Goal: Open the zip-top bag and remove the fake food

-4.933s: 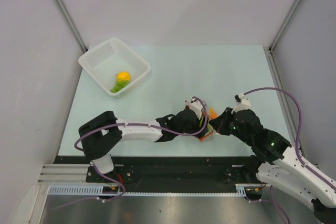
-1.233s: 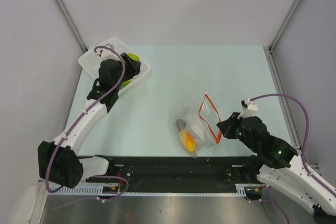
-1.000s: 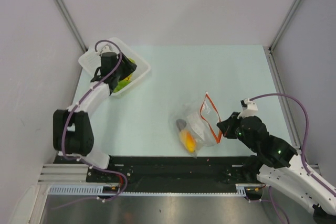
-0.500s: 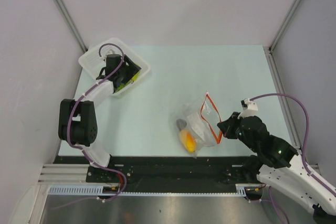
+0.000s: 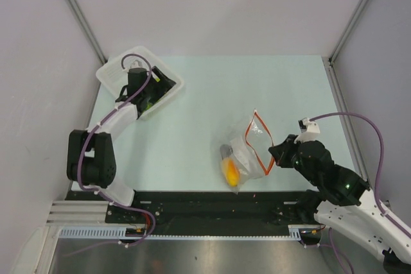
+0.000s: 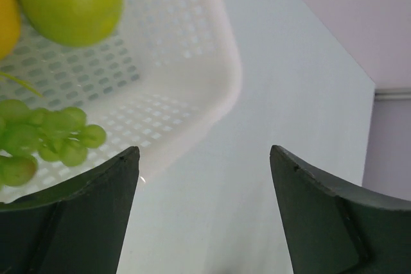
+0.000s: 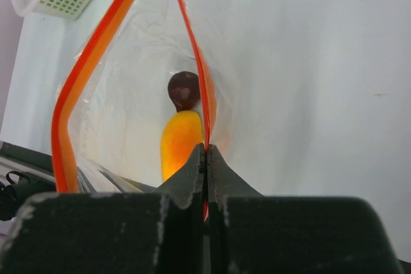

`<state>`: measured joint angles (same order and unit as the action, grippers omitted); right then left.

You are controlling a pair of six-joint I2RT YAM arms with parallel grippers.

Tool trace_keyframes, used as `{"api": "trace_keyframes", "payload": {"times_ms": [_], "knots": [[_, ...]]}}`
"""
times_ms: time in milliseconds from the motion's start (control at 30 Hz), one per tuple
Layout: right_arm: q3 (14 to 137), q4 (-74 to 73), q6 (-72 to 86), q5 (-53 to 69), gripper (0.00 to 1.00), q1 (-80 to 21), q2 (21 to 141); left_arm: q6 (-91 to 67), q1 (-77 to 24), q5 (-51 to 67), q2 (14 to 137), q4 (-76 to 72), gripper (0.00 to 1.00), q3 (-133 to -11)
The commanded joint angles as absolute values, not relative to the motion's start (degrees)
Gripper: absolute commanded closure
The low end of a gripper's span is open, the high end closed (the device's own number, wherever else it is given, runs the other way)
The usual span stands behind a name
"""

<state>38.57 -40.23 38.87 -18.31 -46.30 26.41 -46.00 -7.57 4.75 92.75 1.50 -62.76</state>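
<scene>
Over the basket (image 6: pixel 192 62), left fingers (image 6: pixel 77 210) gape — right fingers (image 7: pixel 186 187) pinch the zip-top bag (image 7: pixel 128 94).

Pale mint tabletop (image 5: pixel 212 88), plain lilac-grey walls (image 5: pixel 212 4), metal corner posts (image 5: pixel 76 12), black rail (image 5: pixel 212 205) along near edge, even light

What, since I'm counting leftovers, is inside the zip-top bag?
Through the open mouth of the zip-top bag, a yellow-orange piece and a small dark round piece show. The right gripper pinching the zip edge covers the bag's near end, so anything there is hidden.
</scene>
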Motion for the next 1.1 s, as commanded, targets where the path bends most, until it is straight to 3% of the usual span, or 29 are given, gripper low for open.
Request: {"api": "trace_keyframes", "payload": {"times_ms": [0,200,400,600,1067], "knots": [[45.08,-41.21,34.81,-23.81,1.0,-46.32,27.24,-42.55,-12.73,12.38,84.12,-6.4,0.17,-59.07],[51.68,-42.89,29.98,-27.6,1.0,-46.23,30.4,-40.34,-23.18,23.01,77.54,-12.02,0.23,-57.4],[48.18,-36.84,31.63,-20.58,1.0,-46.32,34.62,-38.23,-32.5,26.8,72.43,-14.59,0.29,-57.83],[40.17,-26.74,38.23,-12.14,1.0,-46.41,35.33,-38.94,-39.19,29.18,70.76,-15.29,0.53,-53.63],[36.92,-20.66,40.6,-6.77,1.0,-46.58,35.24,-44.29,-48.42,28.13,71.1,-17.32,0.64,-45.44]]}}
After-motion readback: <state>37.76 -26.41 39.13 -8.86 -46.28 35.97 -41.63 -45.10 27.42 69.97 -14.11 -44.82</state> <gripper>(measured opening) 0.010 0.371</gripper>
